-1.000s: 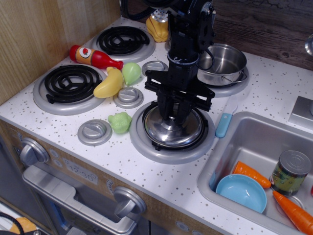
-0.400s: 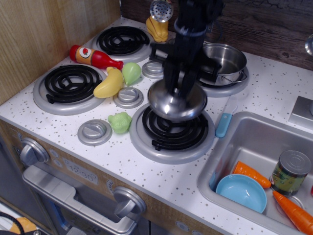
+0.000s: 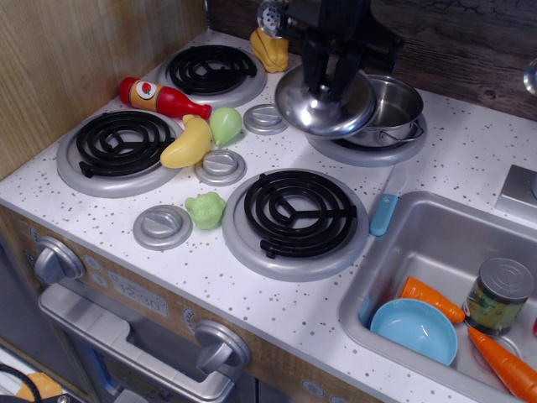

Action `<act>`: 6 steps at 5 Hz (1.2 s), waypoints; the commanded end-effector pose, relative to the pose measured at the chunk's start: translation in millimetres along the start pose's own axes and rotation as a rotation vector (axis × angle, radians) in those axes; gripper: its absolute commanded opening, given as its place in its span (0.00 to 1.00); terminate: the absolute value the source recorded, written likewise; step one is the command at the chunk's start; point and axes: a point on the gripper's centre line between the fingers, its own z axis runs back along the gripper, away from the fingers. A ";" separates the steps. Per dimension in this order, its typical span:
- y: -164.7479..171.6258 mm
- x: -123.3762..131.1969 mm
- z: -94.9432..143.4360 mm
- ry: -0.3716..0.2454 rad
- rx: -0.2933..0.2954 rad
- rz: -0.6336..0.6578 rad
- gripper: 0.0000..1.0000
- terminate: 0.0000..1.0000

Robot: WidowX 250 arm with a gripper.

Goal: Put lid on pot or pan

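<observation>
The round shiny steel lid (image 3: 325, 106) hangs in the air, held by its centre knob in my black gripper (image 3: 332, 74), which is shut on it. The lid is tilted a little and overlaps the left rim of the small steel pot (image 3: 388, 111). The pot stands open on the back right burner (image 3: 369, 151), its wire loop handle showing at the front right. The knob itself is hidden between the fingers.
The front right burner (image 3: 294, 216) is bare. A banana (image 3: 189, 144), green pear (image 3: 225, 125), green frog (image 3: 206, 210), ketchup bottle (image 3: 164, 98) and flat grey dials (image 3: 221, 165) lie left. A blue-handled knife (image 3: 384, 212) lies by the sink (image 3: 436, 252), which holds a blue bowl (image 3: 414, 330), carrots and a can.
My gripper lifted the lid off the front right burner and carried it up and back to the right, to the pot's left edge.
</observation>
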 end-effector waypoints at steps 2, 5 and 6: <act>-3.9 39.3 -0.2 -0.169 -0.048 -0.043 0.00 0.00; -15.4 69.3 -17.2 -0.271 -0.103 -0.087 0.00 0.00; -17.7 74.5 -18.8 -0.297 -0.122 -0.116 1.00 0.00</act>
